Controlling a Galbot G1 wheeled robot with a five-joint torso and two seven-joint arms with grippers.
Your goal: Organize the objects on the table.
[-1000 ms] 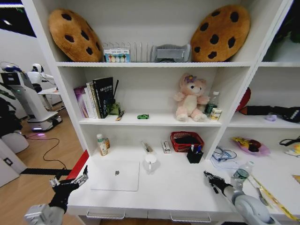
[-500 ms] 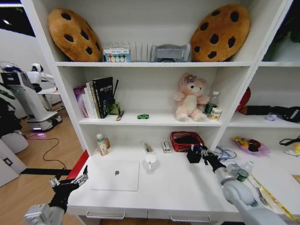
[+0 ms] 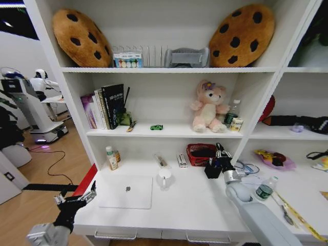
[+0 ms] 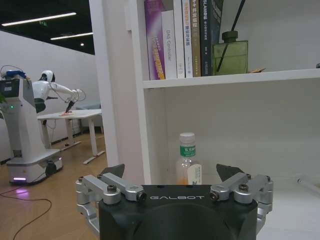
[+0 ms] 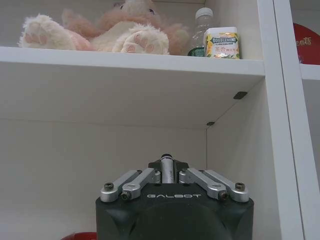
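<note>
My right gripper [image 3: 221, 152] hovers just above the black pen holder [image 3: 212, 170] at the back of the white table [image 3: 195, 210]. In the right wrist view this gripper [image 5: 168, 172] is shut on a slim silver-grey pen [image 5: 167, 167] that stands upright between the fingers. A silver laptop [image 3: 125, 191] lies closed at the table's left. The tiny green toy car [image 3: 156, 127] sits on the shelf above. A clear green-capped bottle [image 3: 264, 190] stands at the right. Off the table's front left corner my left gripper [image 3: 77, 197] is parked, and the left wrist view shows this gripper [image 4: 171, 172] open.
A red basket [image 3: 204, 152] sits beside the pen holder, and a white mug [image 3: 164, 177] stands to the right of the laptop. A small bottle [image 4: 188, 165] is against the left shelf wall. Books [image 3: 105, 106] and a pink plush bear [image 3: 208, 106] occupy the middle shelf. Cookie cushions [image 3: 82, 37] rest on top.
My right gripper has travelled from the table's front right up and back to the pen holder. The left arm has stayed still.
</note>
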